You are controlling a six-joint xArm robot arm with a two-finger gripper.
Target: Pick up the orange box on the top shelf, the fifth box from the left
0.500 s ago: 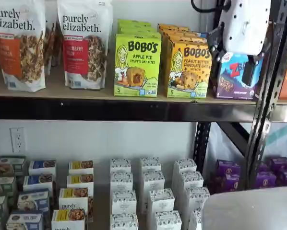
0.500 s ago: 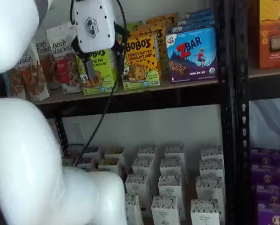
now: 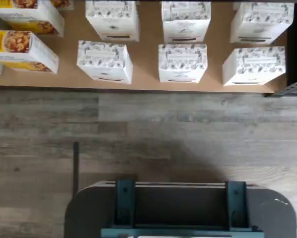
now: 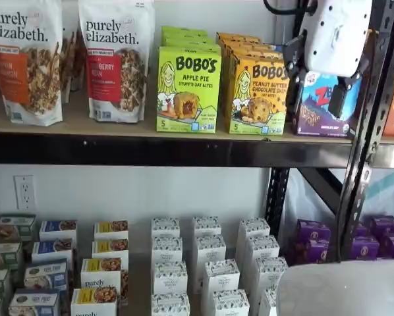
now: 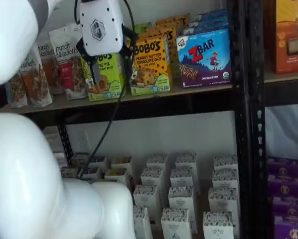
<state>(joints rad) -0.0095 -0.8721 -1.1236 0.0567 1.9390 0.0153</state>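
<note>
The gripper [image 4: 317, 92] has barely moved since the earlier frame, hanging empty with its jaws apart in front of the ZBar box [image 4: 322, 102]. The orange box [image 4: 258, 95] stands upright on the top shelf [image 4: 138, 149], between that and the green Bobo's box [image 4: 187, 89].

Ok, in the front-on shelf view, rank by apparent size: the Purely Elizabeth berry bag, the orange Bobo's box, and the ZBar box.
1. Purely Elizabeth berry bag, clearly the largest.
2. The orange box.
3. ZBar box: it looks smallest, but the gripper hangs in front and covers much of it, so this place is unsure.
</note>
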